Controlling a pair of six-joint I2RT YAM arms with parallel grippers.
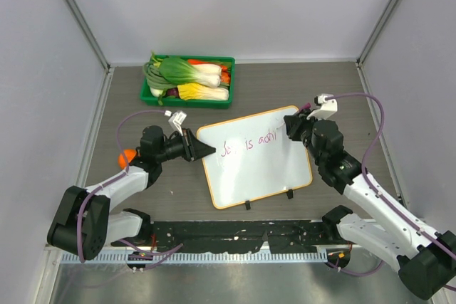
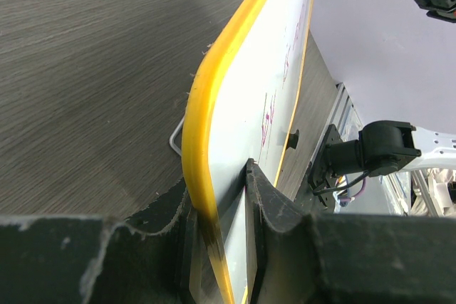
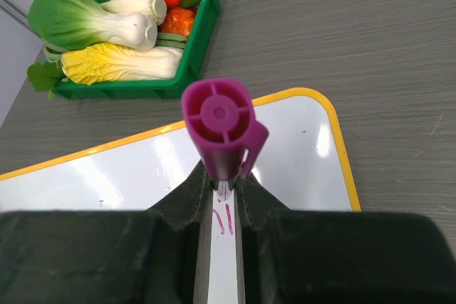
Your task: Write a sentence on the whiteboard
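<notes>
Whiteboard [image 1: 260, 169]: tabletop centre, toward near edge, skewed. Glossy white, rounded corners, orange-yellow rim, black feet [image 1: 247, 204] on near side. Left gripper [image 1: 205, 149] clamped on board's left rim. Sentence [image 1: 249, 144]: thin purple-pink cursive along far side, partly legible. Right gripper [image 1: 291, 127] pinching purple marker [image 3: 217, 115] at board's far right corner. Green plastic tray [image 1: 187, 100] of leafy vegetables [image 1: 187, 70] near far edge.

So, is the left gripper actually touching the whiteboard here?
Touching. The left wrist view shows the left gripper closed on the whiteboard, its jaws pressed against both faces at the yellow rim, with no gap visible.
</notes>
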